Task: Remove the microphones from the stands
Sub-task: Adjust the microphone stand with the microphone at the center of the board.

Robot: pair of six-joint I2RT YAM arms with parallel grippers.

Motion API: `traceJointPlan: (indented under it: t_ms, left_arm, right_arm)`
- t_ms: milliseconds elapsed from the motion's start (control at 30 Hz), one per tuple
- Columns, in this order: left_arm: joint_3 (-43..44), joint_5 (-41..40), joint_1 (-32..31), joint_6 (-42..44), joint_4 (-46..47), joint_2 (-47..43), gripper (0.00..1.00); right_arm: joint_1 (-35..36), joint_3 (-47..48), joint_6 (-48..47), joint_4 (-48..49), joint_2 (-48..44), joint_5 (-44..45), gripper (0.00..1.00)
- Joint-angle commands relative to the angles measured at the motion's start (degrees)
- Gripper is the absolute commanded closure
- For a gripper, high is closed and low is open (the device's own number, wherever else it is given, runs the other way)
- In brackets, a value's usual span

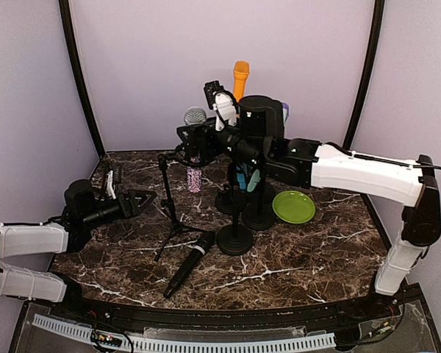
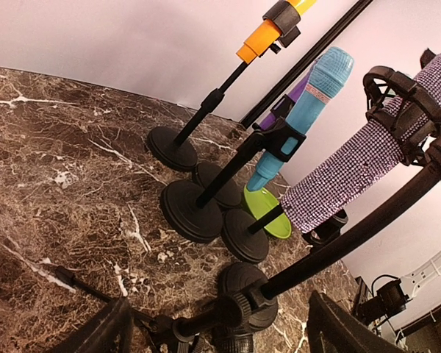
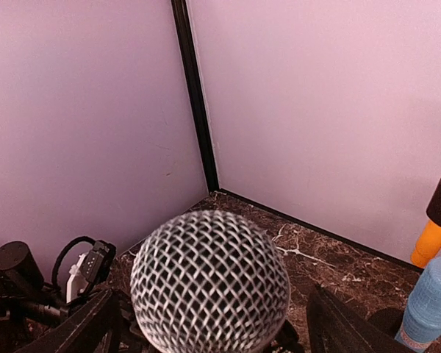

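Microphone (image 1: 194, 178) with glitter-covered body and silver mesh head (image 3: 209, 283), clipped in shock mount (image 2: 400, 103) atop black tripod stand (image 1: 170, 213), head up, toward left rear of tabletop (image 1: 309, 265). Seated in mount, not yet lifted out.

Right arm (image 1: 360, 173) stretched across from right side, wrist high over other stands, jaws spread wide on either side of mesh head. In right wrist view, head centred between both fingers (image 3: 95, 327), a gap visible on each side; no grip on anything.

Left arm (image 1: 29, 241) low along left edge, jaws likewise wide apart and empty, aimed at lower part of tripod stand; near its legs in top view, yet apart from them. From left wrist, tripod's hub and slanting pole between two fingers (image 2: 103, 331), no contact visible. Low at left of right wrist view, left arm's dark wrist beyond microphone.

Just in front of tripod stand, black microphone (image 1: 192, 263) flat on tabletop, thicker end close beside a round base. Right of tripod stand, cluster of round-base stands (image 1: 235, 239): orange microphone (image 1: 240, 77) highest, blue microphone (image 2: 309, 110) in a clip lower down. Green plate (image 1: 293, 207) flat on tabletop just right of cluster.

Tabletop dark brown marble pattern with white veins; pale lilac walls (image 1: 206, 44) behind, black posts (image 1: 77, 81) at corners.
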Motion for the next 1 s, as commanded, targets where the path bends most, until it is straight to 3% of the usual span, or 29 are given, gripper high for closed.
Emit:
traceJointPlan:
  t_ms: [0, 167, 300, 433, 633, 833, 967]
  left_arm:
    - [0.49, 1.43, 0.54, 3.43, -2.69, -3.32, 0.16]
    - [1.52, 6.77, 0.42, 7.19, -7.05, -5.91, 0.18]
    - [0.36, 11.01, 0.04, 5.49, -4.54, -5.67, 0.20]
    - [-1.58, 15.11, -0.65, 3.34, 1.34, -3.51, 0.21]
    - [-3.00, 16.86, -0.86, 1.43, 9.23, 0.76, 0.21]
    - [-2.33, 19.36, -0.90, -0.49, 14.59, 6.20, 0.23]
    - [-2.14, 18.79, -0.92, -1.44, 16.75, 8.08, 0.30]
  right_arm:
    - [0.41, 8.31, -2.33, -1.93, 5.31, 3.75, 0.19]
    - [0.38, 11.06, -3.36, -1.40, 7.95, 1.19, 0.52]
    - [-0.74, 8.08, -4.39, 1.52, 6.59, -4.91, 0.70]
    - [-3.93, 4.75, -2.84, 5.50, 4.60, -15.98, 0.82]
    - [-6.67, 3.43, -2.36, 7.66, 3.86, -28.07, 0.84]
    - [-7.44, 3.52, -3.89, 7.57, 3.89, -34.14, 0.85]
    - [-7.53, 2.98, -3.42, 8.57, 3.54, -35.86, 0.84]
